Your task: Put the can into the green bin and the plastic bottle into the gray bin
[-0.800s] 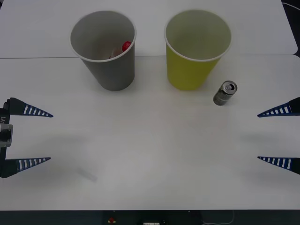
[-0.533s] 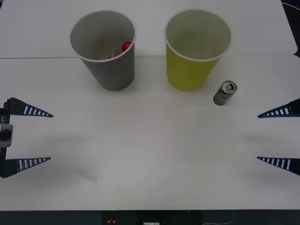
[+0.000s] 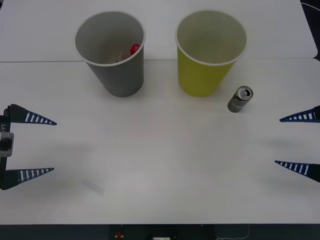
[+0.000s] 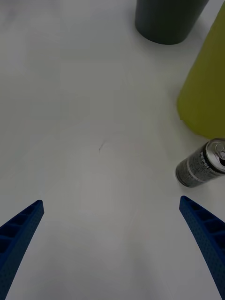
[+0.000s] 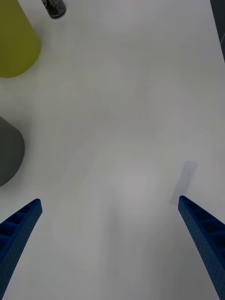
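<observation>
Change: the right gripper [image 3: 300,142] sits a shade farther toward 3 o'clock than half a second ago, its upper finger a little higher, the gap as wide as before; everything else is unmoved.
Right gripper: fingers spread wide, holding nothing, at the 3 o'clock edge of the tabletop [image 3: 165,165].
Left gripper [image 3: 32,146]: same spot at the 9 o'clock edge, fingers released and apart, holding nothing.
Can [image 3: 240,99]: on the tabletop, upright, pull-tab top showing, just beside the green bin [image 3: 207,75] at its 4 o'clock; whether they touch, cannot tell. In the right wrist view the can [image 4: 201,163] lies ahead of the fingers, off toward one of them.
Plastic bottle [image 3: 131,51]: red cap and a pale sliver visible inside the gray bin [image 3: 117,75].
Task reading: bottle half looks done; can half not begun.
Meaning of change: likely the right arm readying to reach for the can, a judgement only.
Next need: centre the open fingers around the can's body.
</observation>
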Motion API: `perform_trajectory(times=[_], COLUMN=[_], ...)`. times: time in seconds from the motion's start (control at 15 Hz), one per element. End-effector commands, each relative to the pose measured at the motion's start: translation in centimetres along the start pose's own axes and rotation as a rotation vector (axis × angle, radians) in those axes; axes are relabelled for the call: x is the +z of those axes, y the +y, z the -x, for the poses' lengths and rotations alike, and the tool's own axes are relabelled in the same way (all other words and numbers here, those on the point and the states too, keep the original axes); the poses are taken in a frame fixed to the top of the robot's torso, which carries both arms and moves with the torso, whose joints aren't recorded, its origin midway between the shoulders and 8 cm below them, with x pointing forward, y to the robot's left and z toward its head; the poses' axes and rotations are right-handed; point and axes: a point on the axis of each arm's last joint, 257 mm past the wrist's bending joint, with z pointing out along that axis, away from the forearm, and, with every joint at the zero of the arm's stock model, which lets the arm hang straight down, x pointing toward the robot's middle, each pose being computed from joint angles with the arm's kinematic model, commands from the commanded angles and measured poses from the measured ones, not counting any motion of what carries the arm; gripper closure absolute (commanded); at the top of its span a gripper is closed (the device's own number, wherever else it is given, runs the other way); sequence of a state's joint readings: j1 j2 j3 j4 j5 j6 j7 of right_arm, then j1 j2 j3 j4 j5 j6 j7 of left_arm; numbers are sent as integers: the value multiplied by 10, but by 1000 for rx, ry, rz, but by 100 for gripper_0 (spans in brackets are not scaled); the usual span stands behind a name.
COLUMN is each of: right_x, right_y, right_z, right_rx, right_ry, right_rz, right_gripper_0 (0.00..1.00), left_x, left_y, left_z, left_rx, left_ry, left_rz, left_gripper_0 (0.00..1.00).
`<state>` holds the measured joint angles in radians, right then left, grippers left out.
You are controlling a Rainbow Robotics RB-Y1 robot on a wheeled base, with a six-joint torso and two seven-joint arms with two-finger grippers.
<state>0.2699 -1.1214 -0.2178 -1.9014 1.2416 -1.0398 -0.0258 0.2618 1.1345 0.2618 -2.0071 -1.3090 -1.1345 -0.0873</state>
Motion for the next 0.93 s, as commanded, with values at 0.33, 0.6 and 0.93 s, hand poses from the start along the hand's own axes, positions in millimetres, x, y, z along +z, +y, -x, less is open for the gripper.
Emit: perform_trajectory(times=[0.33,0.6,0.93], right_x=[8,13,15], right_y=[-8,-4,-9], right_z=[-19,-25,-41], right_rx=[109,238,380], right_ry=[-98,-207,-296], right_rz=[-151,-245,-342], right_gripper_0=[0,0,0], left_x=[0,0,0], left_y=[0,0,0], left_z=[0,0,0], left_rx=[0,0,0], left_ry=[0,0,0], left_rz=[0,0,0], left_gripper_0=[0,0,0])
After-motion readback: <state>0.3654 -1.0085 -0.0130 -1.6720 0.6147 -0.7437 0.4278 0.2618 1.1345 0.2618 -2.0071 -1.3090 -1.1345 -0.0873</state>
